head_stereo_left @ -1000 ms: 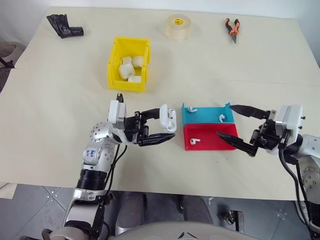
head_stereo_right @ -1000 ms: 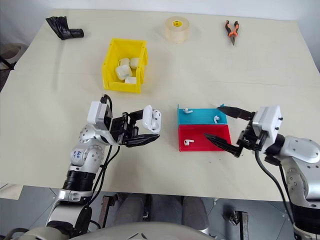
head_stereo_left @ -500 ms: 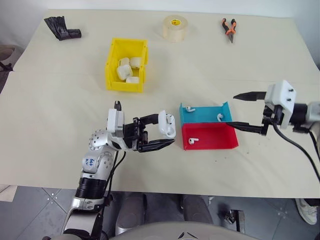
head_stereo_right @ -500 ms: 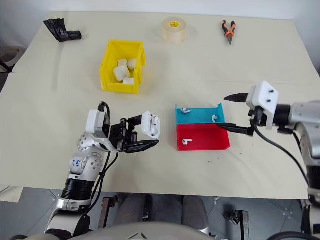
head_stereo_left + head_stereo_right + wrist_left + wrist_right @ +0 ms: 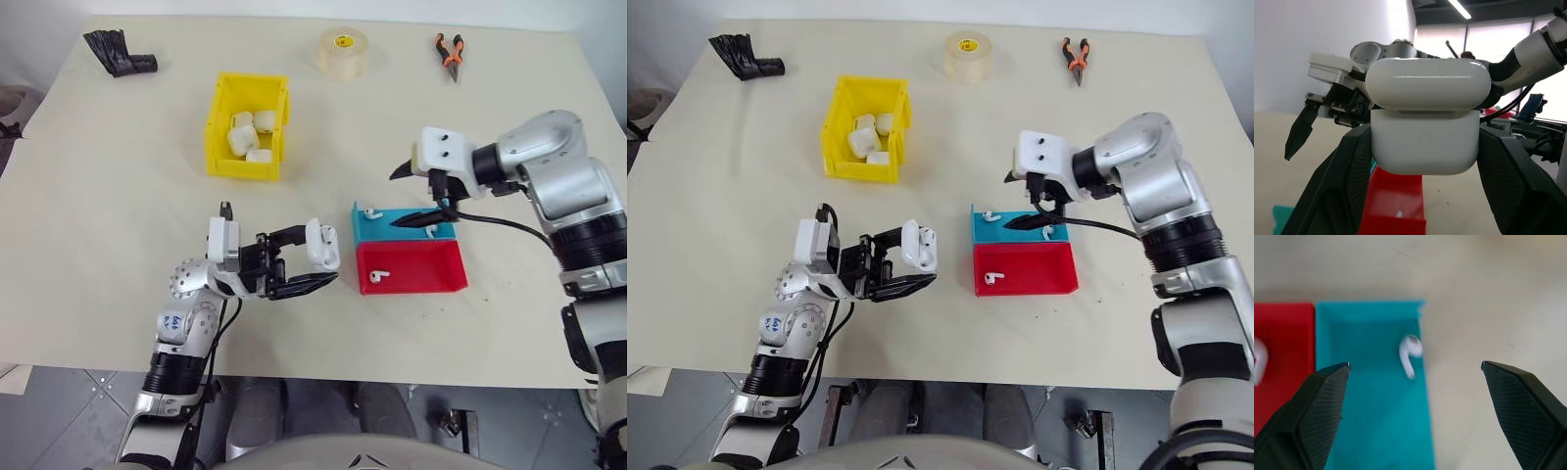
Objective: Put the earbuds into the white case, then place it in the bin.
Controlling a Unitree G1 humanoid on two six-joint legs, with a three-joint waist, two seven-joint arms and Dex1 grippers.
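Observation:
My left gripper (image 5: 321,258) is shut on the white case (image 5: 320,244), held above the table left of the trays; the left wrist view shows the case (image 5: 1425,127) clamped between both fingers. My right gripper (image 5: 396,200) hangs open over the far left part of the blue tray (image 5: 397,233). One of the earbuds (image 5: 1409,352) lies in the blue tray below the spread fingers, and another earbud (image 5: 379,277) lies in the red tray (image 5: 426,269). The yellow bin (image 5: 245,166) stands farther back on the left with several white cases inside.
A roll of tape (image 5: 345,51), orange-handled pliers (image 5: 452,54) and a black object (image 5: 122,54) lie along the table's far edge. The blue and red trays sit one behind the other near the table's middle front.
My right arm has swung up and to the left, from beside the red tray's right end to over the blue tray, its jaws still open. The left gripper has kept still with the case.

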